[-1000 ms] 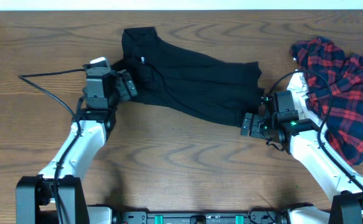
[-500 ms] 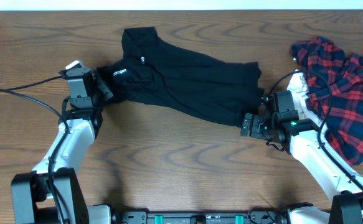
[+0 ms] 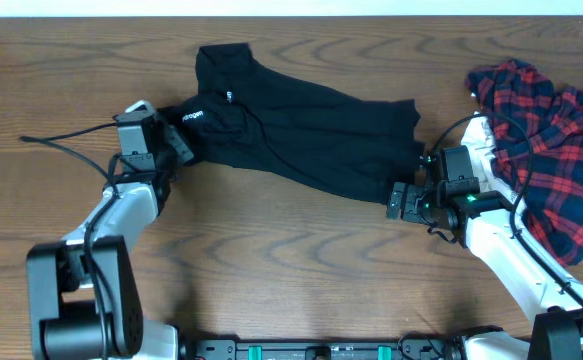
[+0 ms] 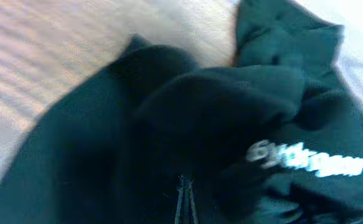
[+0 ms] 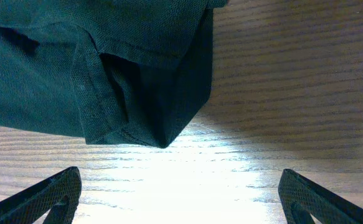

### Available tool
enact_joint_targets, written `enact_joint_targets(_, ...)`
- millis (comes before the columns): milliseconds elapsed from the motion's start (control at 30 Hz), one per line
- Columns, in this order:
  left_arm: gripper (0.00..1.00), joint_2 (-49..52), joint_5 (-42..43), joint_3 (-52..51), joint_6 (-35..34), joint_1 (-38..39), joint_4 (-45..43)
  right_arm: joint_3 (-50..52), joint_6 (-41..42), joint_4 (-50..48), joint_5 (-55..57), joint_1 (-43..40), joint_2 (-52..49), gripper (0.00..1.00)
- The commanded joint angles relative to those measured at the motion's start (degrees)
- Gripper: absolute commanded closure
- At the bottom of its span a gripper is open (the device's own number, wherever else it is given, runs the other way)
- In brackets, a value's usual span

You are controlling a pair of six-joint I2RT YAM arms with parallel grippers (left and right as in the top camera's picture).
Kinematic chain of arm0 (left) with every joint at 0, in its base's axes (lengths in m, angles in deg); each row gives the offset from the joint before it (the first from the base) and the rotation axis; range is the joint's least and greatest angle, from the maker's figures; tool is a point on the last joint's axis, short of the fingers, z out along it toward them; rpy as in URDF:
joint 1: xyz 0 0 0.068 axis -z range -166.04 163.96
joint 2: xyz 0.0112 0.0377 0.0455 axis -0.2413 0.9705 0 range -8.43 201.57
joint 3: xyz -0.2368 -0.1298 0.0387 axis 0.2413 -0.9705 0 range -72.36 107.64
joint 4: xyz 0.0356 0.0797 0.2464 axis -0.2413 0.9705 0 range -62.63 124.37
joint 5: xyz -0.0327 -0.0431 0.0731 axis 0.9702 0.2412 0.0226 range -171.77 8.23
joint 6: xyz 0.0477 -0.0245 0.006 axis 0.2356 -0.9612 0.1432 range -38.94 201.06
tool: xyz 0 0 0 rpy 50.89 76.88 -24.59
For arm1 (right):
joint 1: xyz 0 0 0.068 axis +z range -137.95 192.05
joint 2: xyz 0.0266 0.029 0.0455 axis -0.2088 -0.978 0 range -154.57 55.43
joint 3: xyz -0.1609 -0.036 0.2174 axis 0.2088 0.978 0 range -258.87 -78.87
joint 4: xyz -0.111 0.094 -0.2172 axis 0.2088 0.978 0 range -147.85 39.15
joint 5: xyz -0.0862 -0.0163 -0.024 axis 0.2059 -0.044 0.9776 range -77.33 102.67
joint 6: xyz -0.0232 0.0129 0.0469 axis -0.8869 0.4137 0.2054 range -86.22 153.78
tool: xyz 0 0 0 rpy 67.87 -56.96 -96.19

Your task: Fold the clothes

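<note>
The black shirt [image 3: 301,135] lies spread across the table's middle, collar at the far left, a white logo [image 3: 193,116] showing on its left sleeve. My left gripper [image 3: 179,146] is at that sleeve's edge and shut on the cloth. In the left wrist view its fingers [image 4: 184,200] are pressed together amid dark fabric [image 4: 169,124], beside blurred white lettering [image 4: 306,163]. My right gripper [image 3: 399,200] stands open just short of the shirt's lower right hem corner [image 5: 162,140], with bare wood between its fingertips [image 5: 56,193].
A red-and-navy plaid garment [image 3: 551,150] lies crumpled at the right edge, behind my right arm. A black cable [image 3: 71,133] runs left from my left wrist. Wood table [image 3: 291,280] extends in front of the shirt.
My left gripper moved leftward, still open, exposing the white lettering, then eased slightly back right and shut on the shirt's left sleeve. The right arm has not moved.
</note>
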Motion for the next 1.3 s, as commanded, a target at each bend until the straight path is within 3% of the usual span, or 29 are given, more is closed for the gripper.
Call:
enact_joint_targets(0, 0.94, 1.8, 3.1, 0.5, -1.6, 2.3, -4.9, -0.4, -0.7, 0.1, 0.6, 0.3, 0.2, 0.01)
enact_joint_targets(167, 0.94, 3.4, 3.2, 0.7, -1.6, 6.0, -20.1, -0.4, -0.7, 0.1, 0.6, 0.4, 0.2, 0.01)
enact_joint_targets(267, 0.94, 4.2, 1.8, 1.8, -1.6, 6.8, -23.6, -0.4, -0.7, 0.3, 0.6, 0.3, 0.2, 0.01)
enact_joint_targets(800, 0.94, 0.3, -0.2, 2.5, -1.0, 5.7, -6.3, -0.4, -0.7, 0.5, 0.6, 0.3, 0.2, 0.01)
enact_joint_targets(967, 0.94, 0.5, -9.2, 2.5, -0.9, 5.7, 2.1, -0.4, -0.7, 0.6, 0.6, 0.3, 0.2, 0.01)
enact_joint_targets(1267, 0.94, 1.8, -10.8, 2.5, -0.7, 5.7, 0.5, -0.4, -0.7, 0.5, 0.8, 0.3, 0.2, 0.01)
